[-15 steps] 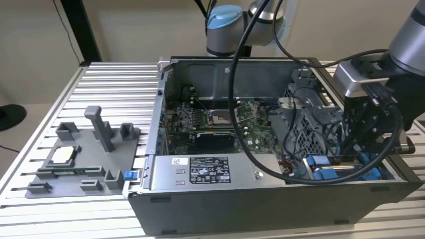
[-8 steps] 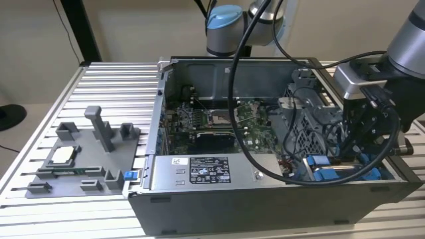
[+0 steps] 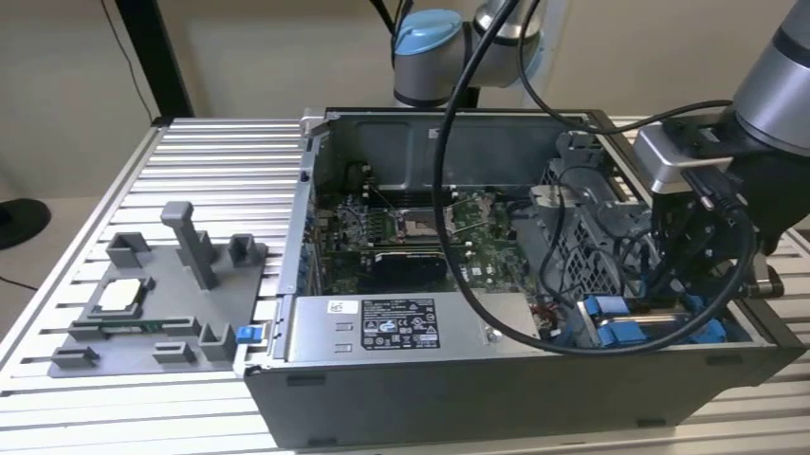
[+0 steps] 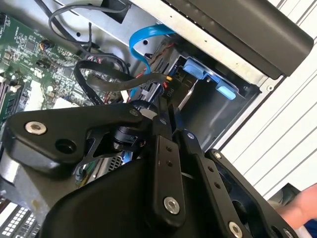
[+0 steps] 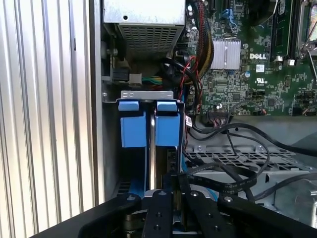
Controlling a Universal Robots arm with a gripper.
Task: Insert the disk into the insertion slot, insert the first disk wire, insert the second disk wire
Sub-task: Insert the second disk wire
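One open computer case (image 3: 506, 398) on the slatted table (image 3: 190, 161), gripper (image 3: 690, 275) lowered at its drive corner.
Disk (image 5: 152, 148) sits edge-up in the insertion slot (image 5: 111, 148), blue carrier tabs (image 5: 148, 124) uppermost. Fingers (image 5: 163, 218) pressed together on a black flat cable (image 5: 223, 186) beside the disk.

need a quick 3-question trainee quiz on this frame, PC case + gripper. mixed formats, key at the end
1. True or false: the gripper is outside the computer case.
2. In the second wrist view, what colour is the flat cable looping near the insertion slot? A blue, B red, C yellow.
3. Fill in: inside the computer case, the labelled power-supply box sits on the exterior view's ___ of the insertion slot.
Key: 1 false, the gripper is down inside, at the insertion slot; 2 A; 3 left.
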